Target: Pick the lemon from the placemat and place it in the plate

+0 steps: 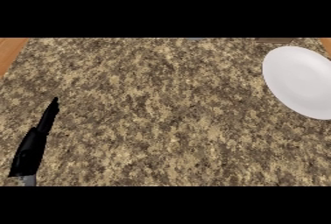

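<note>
— One plate (299,81), white, lies at the counter's (155,113) right edge, nothing on it. No lemon or placemat shows.

— And the hands?

— Only the left hand (33,146), at lower left, fingers straight, holding nothing.

— The surface?

— Speckled brown granite, wood at its far corners.

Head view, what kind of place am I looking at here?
Probably a kitchen counter: a speckled granite-like counter top fills the view, a white plate sits at its right edge, and wood trim shows at the far left corner. The left hand rests low left.
</note>
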You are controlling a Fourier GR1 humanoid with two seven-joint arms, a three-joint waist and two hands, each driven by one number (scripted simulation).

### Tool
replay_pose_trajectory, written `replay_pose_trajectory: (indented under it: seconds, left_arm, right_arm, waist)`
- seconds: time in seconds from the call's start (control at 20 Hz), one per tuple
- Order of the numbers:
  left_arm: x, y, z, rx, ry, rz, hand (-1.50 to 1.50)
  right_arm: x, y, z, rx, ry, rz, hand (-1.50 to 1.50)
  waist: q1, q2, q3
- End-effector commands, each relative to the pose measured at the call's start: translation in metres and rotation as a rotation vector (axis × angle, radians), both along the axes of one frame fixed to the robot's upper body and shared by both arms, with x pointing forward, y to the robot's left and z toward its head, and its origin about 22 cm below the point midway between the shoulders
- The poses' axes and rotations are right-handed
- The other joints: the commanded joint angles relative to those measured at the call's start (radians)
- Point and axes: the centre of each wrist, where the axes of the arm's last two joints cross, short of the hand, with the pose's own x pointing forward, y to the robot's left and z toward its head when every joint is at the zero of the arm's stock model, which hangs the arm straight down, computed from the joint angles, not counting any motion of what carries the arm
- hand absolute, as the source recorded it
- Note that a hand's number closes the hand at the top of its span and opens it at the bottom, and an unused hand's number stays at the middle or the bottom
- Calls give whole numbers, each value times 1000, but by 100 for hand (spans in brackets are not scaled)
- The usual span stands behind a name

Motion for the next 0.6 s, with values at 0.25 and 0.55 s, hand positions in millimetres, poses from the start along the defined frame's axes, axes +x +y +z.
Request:
replay_pose_trajectory:
  seconds: [0.25, 0.55]
  left_arm:
    - [2, 9, 10, 6, 9, -21, 0]
    - [15, 0, 5, 2, 12, -16, 0]
  right_arm:
    - [43, 15, 0, 75, -11, 186, 150]
    - [107, 65, -3, 117, 50, 200, 150]
  waist:
    - [13, -4, -5]
    - [9, -3, -6]
